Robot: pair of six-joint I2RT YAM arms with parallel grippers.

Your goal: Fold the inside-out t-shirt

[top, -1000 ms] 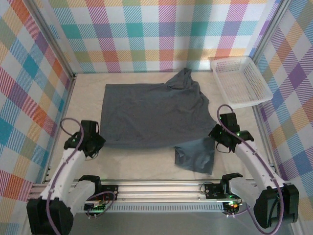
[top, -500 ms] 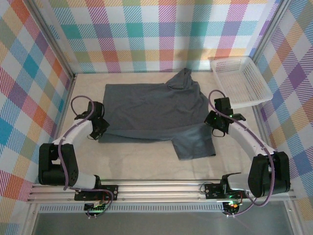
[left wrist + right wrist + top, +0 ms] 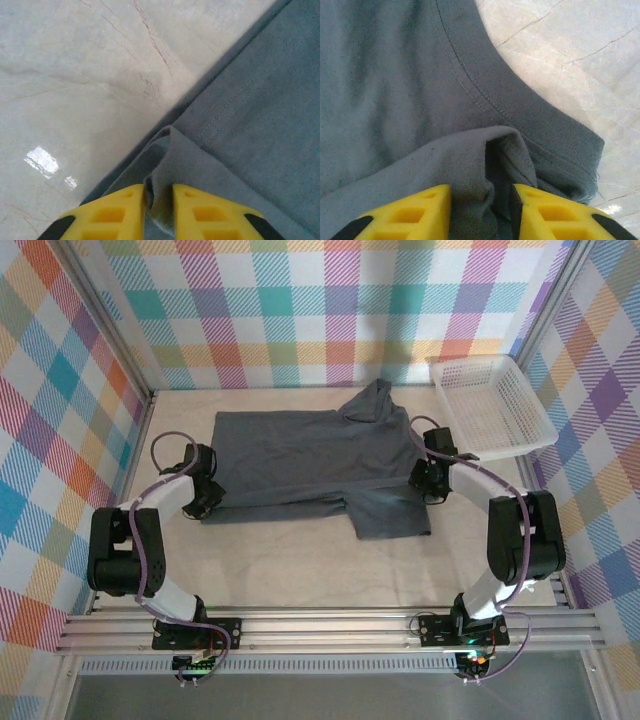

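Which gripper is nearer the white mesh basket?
Right. The right gripper sits at the t-shirt's right edge, just off the basket's near left corner; the left gripper is at the opposite, left edge.

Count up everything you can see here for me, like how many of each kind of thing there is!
Grey t-shirt: 1
White basket: 1
Robot arms, left and right: 2
Total: 4
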